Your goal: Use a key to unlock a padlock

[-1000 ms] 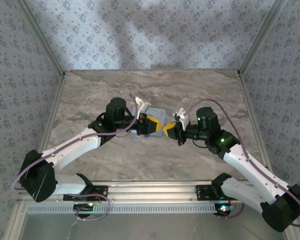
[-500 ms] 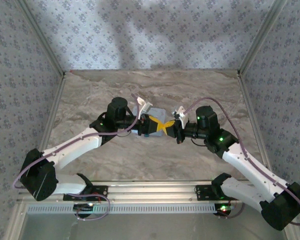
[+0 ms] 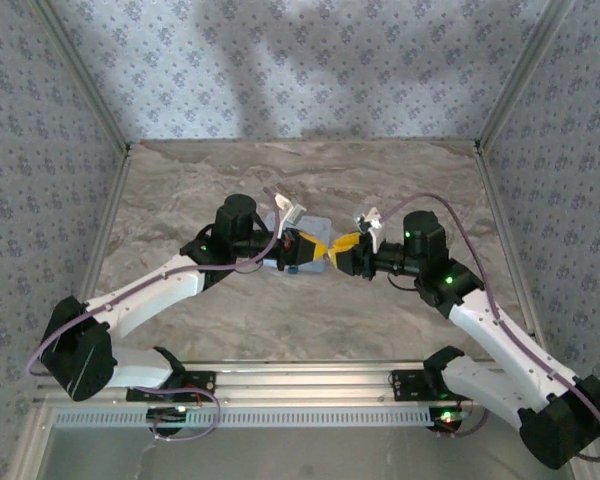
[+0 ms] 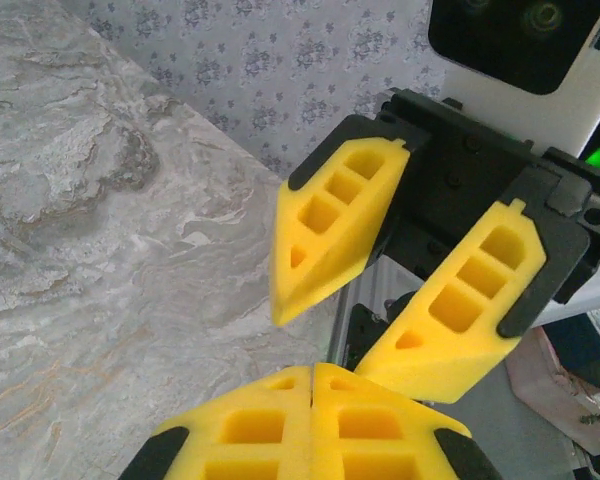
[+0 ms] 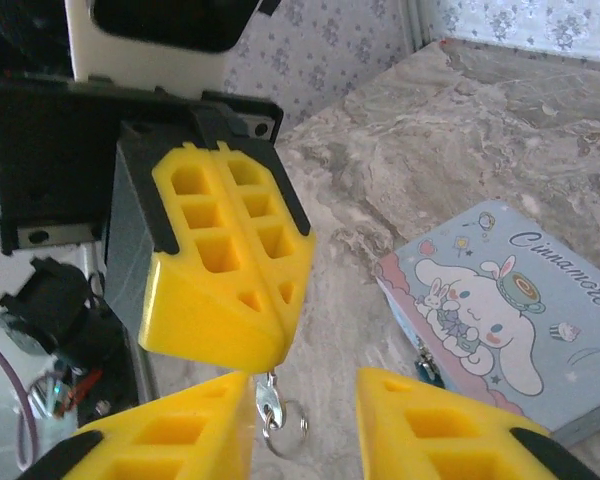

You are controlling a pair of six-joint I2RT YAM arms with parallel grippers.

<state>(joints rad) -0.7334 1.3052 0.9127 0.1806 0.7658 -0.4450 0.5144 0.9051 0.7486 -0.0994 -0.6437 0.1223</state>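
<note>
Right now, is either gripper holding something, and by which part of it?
The left gripper is shut on the key, pinching its upper end; the ring hangs free below. The right gripper is open and holds nothing.

Silvery key [image 5: 269,402], ring attached, hangs pinched in left gripper [image 5: 267,347].

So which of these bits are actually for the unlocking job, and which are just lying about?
For the job:
- key, hanging from the shut left claw
- open right claw
- cartoon tin

Lying about:
- marble table
</note>
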